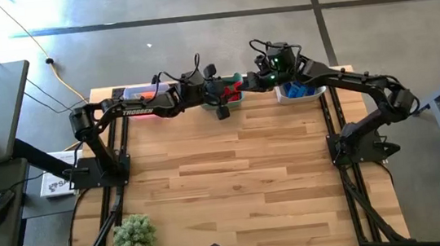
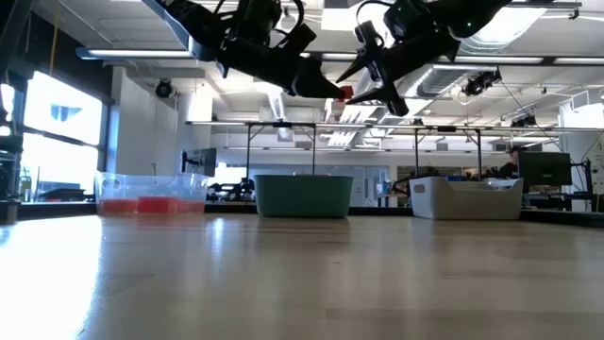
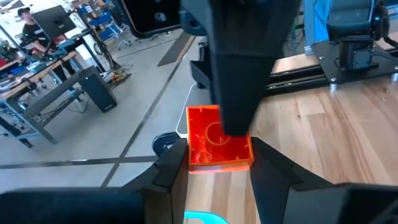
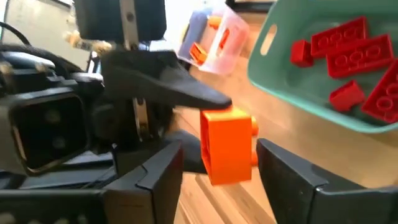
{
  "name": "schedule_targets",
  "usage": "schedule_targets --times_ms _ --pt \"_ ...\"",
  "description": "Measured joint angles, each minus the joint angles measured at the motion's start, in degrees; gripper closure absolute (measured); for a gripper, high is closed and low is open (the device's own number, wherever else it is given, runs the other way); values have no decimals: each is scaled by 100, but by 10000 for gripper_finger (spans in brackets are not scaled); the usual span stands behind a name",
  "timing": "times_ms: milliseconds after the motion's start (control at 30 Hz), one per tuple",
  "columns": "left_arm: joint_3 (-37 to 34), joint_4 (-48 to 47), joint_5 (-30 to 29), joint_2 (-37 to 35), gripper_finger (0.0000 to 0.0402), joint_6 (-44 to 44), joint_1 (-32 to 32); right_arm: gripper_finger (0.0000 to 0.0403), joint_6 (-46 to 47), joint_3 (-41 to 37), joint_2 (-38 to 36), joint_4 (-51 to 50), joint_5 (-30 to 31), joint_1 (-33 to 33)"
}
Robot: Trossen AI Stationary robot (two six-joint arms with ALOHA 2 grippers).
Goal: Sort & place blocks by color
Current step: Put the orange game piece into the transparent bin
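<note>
Orange block (image 4: 227,146) | left fingers (image 3: 171,177) pinch it above the table's (image 1: 250,177) far edge | right fingers (image 4: 155,174) open, one each side

A: Where do the bins sit?
B: Three stand in a row along the table's (image 1: 233,171) far edge: the middle bin (image 2: 303,195), a bin (image 2: 151,194) left of it, another bin (image 2: 466,197) right of it.
A: And the grippers?
B: Left gripper (image 2: 326,88) and right gripper (image 2: 373,87) meet above the middle bin, a block (image 4: 227,147) between them.
A: The plant (image 1: 133,238)?
B: Near the table's front left corner.
</note>
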Motion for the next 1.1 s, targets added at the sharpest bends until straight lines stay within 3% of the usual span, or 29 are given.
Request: schedule_targets --times_ms 233,367,467,633,800,1100 --pt "0 -7 -147 7 292 86 -42 293 -153 0 2 -219 108 58" --pt "0 2 -294 7 292 408 -48 310 -405 0 2 -137 330 62" --pt "0 -12 -420 7 292 539 -51 299 -518 0 4 -133 405 64" --pt "0 -68 -431 7 292 540 -31 251 -616 0 4 -106 785 58" --pt "0 -71 -522 7 292 545 -39 204 -618 0 4 -112 792 26" --pt "0 -1303 -1655 -70 292 830 203 186 -888 0 4 -100 790 -319"
